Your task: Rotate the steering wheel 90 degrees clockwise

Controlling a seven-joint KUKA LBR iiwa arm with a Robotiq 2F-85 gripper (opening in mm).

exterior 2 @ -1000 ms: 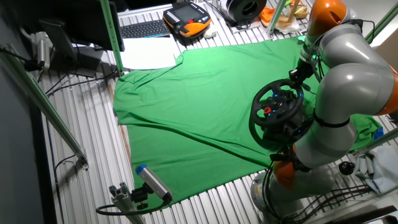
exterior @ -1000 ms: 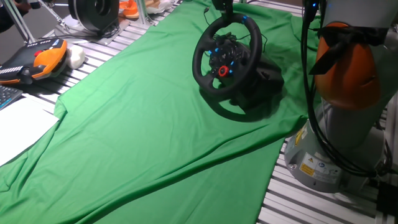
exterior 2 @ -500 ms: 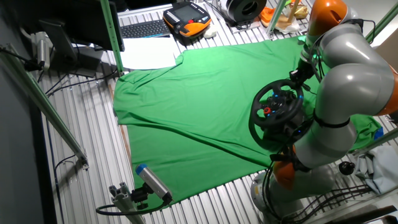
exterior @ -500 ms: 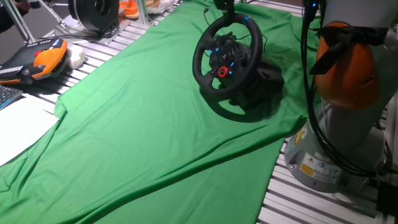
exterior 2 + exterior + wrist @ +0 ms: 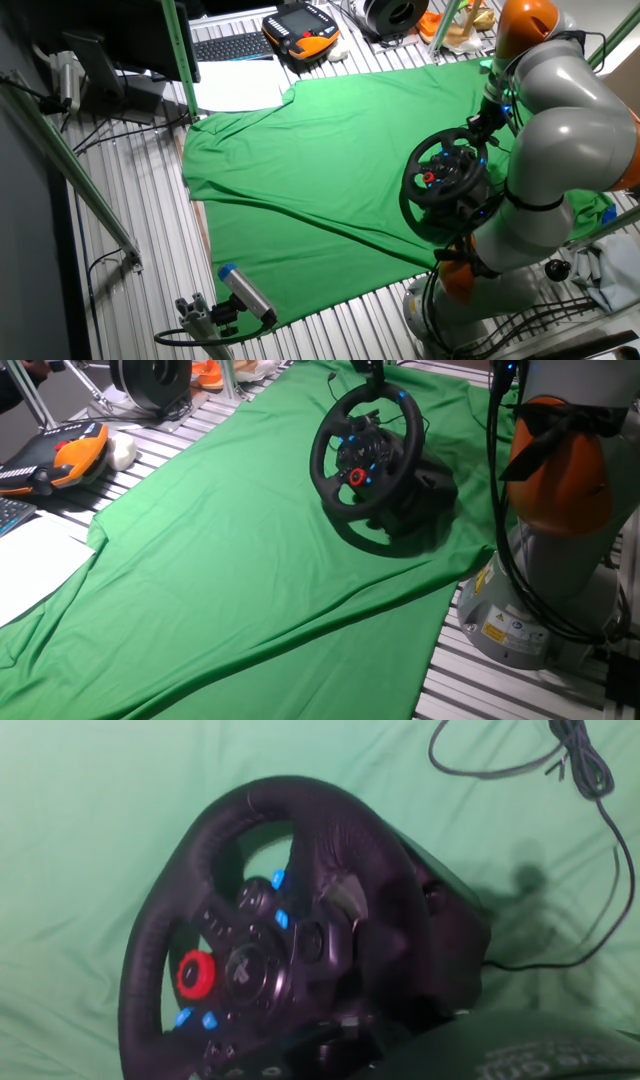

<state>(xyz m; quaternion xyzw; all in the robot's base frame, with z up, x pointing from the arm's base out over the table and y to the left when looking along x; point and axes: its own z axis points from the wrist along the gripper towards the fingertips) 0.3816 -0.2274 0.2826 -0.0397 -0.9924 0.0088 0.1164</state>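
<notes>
Hand view first: looks down onto the steering wheel [image 5: 270,950] from just above its top edge, with the thick black rim filling the middle of the picture, the red knob [image 5: 195,974] low on the hub and blue lights beside it; a dark blurred mass along the bottom edge, impossible to say whether finger or housing, so cannot tell whether the claw is spread, clenched or clamped on the rim.

From one fixed view: gripper [image 5: 375,368] barely enters at the top edge, right at the upper rim of the wheel [image 5: 363,448]; from the other fixed view, gripper [image 5: 490,115] sits at the far upper edge of the wheel [image 5: 445,176], touching or just beside, not resolvable.

Wheel itself: tilted on its bulky black base [image 5: 425,495], standing on the green cloth [image 5: 230,550] near the arm's pedestal, towards the near right corner of the cloth; a thin black cable [image 5: 590,780] trailing across the cloth behind it.

Judged step: getting a hold at the top of the rim, or just starting the turn. To do it well: pinch the rim squarely across its thickness; sweep along an arc centred on the hub rather than a straight line; keep the wrist following the wheel's tilt; push gently, since the base may slide on loose cloth; stay clear of the cable.
</notes>
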